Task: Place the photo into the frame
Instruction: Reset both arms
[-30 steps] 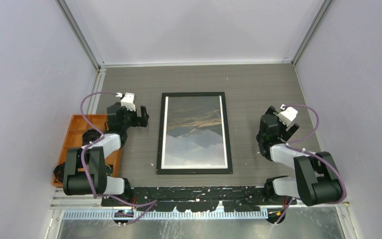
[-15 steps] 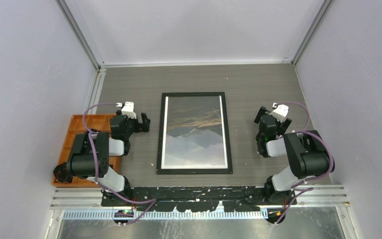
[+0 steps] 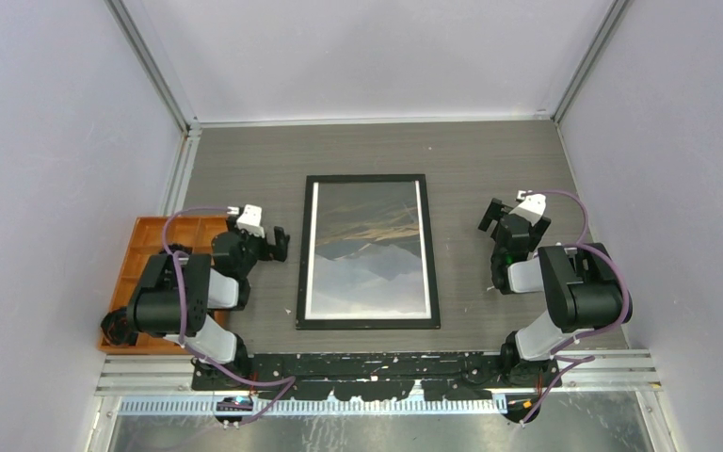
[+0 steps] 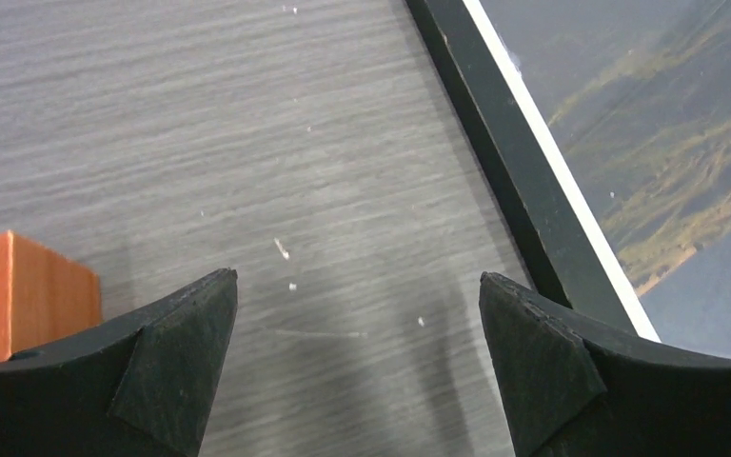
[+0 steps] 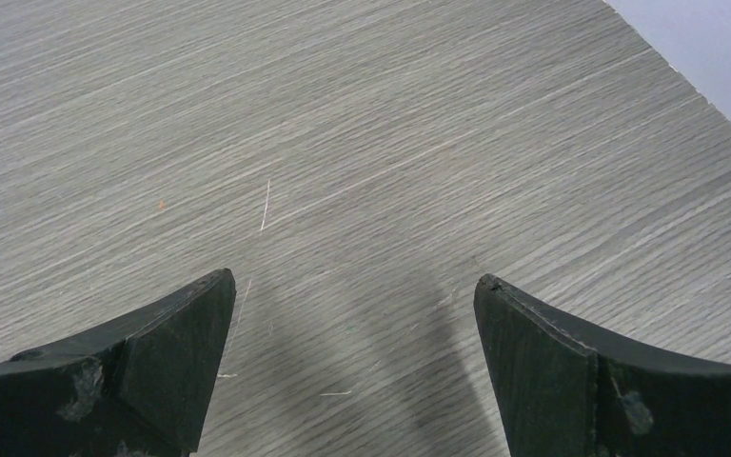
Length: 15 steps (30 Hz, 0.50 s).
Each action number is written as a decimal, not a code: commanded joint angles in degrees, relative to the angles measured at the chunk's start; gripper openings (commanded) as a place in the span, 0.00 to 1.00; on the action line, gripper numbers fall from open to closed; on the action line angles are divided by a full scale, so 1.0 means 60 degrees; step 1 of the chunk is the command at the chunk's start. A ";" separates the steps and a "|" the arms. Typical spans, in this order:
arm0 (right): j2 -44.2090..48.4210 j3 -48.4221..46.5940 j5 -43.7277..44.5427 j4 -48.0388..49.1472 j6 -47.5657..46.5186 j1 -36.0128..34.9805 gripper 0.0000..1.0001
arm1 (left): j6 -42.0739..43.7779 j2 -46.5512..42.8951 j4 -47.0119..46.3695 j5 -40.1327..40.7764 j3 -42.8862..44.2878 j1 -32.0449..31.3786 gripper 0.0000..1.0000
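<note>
The black frame (image 3: 302, 273) lies flat in the middle of the table, long side running away from me. The photo (image 3: 369, 247), a dark mountain landscape with a white border, sits inside it. My left gripper (image 3: 268, 237) hovers just left of the frame's left rail, open and holding nothing. In the left wrist view that gripper (image 4: 357, 286) is over bare table, with the frame rail (image 4: 514, 181) and the photo (image 4: 666, 162) at the upper right. My right gripper (image 3: 508, 218) stands open well right of the frame. The right wrist view shows the right gripper (image 5: 354, 281) over bare table only.
An orange compartment tray (image 3: 151, 247) sits at the table's left edge, partly under the left arm; its corner (image 4: 19, 295) shows beside the left finger. Grey walls close in the table on three sides, with one wall (image 5: 714, 38) near the right gripper.
Both arms have moved a little. The left gripper slid nearer and a little toward the frame; the right gripper shifted slightly away and left. Frame and photo have not moved.
</note>
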<state>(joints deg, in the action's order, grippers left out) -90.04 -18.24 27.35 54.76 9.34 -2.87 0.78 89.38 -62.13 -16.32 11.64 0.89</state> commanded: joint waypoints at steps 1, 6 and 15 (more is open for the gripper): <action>0.0101 -0.0168 -0.0062 0.0445 -0.0007 0.0033 1.00 | 0.0206 -0.0213 0.0922 0.0508 0.1175 -0.0048 1.00; 0.0097 -0.0168 -0.0062 0.0438 -0.0016 0.0039 1.00 | -0.0447 -0.0137 0.1589 0.1569 0.1633 0.0087 1.00; 0.0108 -0.0168 -0.0062 0.0442 -0.0008 0.0033 1.00 | -0.0450 -0.0105 0.1478 0.1622 0.1620 0.0094 1.00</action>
<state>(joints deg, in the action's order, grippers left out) -90.04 -18.24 26.85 54.78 9.34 -2.87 -1.39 89.34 -52.27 -8.08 21.12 1.19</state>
